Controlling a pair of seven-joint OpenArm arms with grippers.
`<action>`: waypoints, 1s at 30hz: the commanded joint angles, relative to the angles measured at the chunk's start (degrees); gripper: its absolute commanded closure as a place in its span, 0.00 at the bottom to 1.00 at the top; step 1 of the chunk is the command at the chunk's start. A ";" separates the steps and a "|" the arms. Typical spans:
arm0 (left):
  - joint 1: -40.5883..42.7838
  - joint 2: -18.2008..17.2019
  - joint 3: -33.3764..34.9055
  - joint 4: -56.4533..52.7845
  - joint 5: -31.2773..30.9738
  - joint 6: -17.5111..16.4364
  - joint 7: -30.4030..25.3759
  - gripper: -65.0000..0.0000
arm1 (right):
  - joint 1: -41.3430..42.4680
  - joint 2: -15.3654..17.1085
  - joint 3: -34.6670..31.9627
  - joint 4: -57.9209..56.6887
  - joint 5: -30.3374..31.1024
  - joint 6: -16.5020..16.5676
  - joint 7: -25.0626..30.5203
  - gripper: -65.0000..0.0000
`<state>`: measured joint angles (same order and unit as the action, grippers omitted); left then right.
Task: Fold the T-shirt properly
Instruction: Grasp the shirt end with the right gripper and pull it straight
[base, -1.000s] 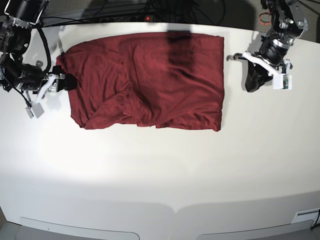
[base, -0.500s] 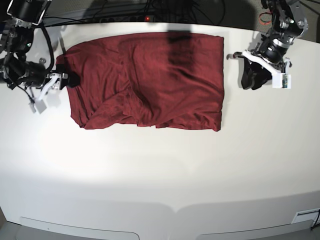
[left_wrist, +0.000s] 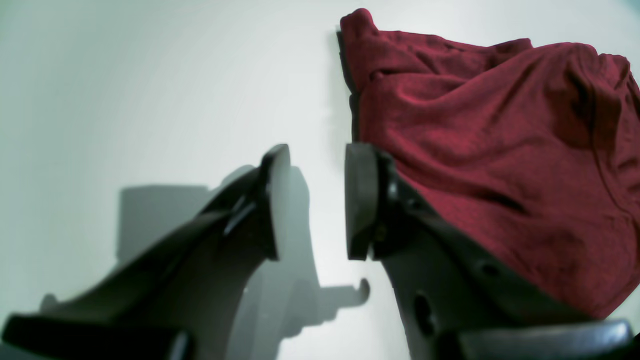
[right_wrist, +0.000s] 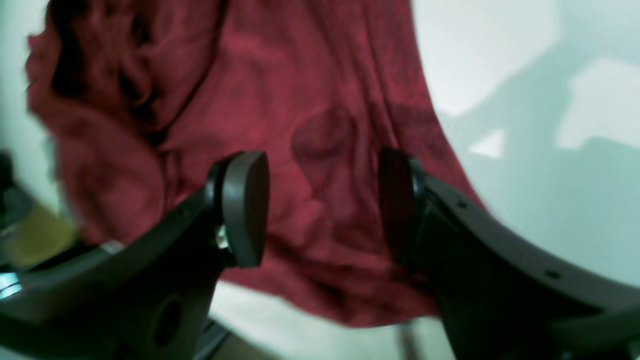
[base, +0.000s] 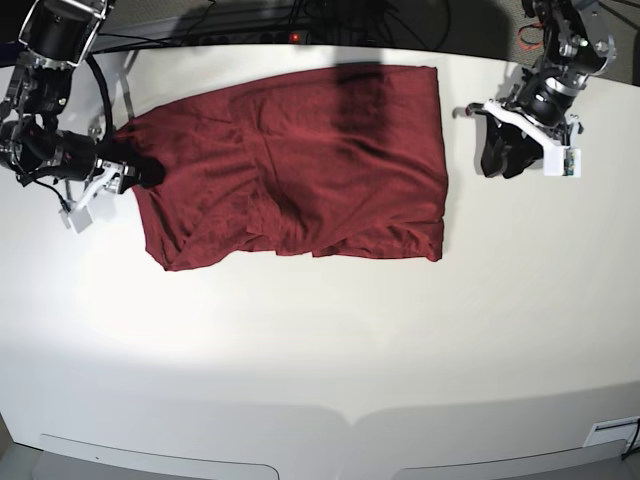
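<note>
The dark red T-shirt (base: 300, 160) lies spread and wrinkled on the far half of the white table (base: 320, 350), with loose folds along its near edge. My right gripper (base: 143, 174) is at the shirt's left edge. In the right wrist view it (right_wrist: 320, 200) is open, with the shirt fabric (right_wrist: 325, 100) lying between and behind its fingers. My left gripper (base: 497, 158) is just off the shirt's right edge. In the left wrist view it (left_wrist: 312, 200) is open and empty over bare table, with the shirt's edge (left_wrist: 500, 125) close beside its right finger.
Dark cables and a red light (base: 295, 37) run along the table's back edge. The table's near edge (base: 350, 415) curves across the bottom of the base view. Both arms stand at the far corners.
My right gripper has moved in onto the shirt's left edge. The shirt's left side and far edge have shifted and skewed a little. My left gripper has barely moved.
</note>
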<state>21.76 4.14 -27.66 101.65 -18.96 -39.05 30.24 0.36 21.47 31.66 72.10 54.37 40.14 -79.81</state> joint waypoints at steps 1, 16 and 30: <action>-0.15 -0.22 -0.04 1.11 -1.03 -0.44 -1.05 0.72 | 0.63 2.14 0.22 1.09 4.13 -0.14 -0.19 0.46; -0.15 -0.20 -0.04 1.11 -1.07 -0.44 -1.31 0.72 | 3.93 5.66 0.09 1.51 -5.66 -0.14 6.14 0.46; -0.13 -0.22 -0.04 1.11 -1.03 -0.44 -1.09 0.72 | 4.52 -1.03 -3.80 1.51 -13.68 -0.14 5.81 0.46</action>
<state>21.76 4.14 -27.66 101.65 -18.96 -39.05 30.26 4.27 19.79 27.83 72.90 40.69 39.79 -73.47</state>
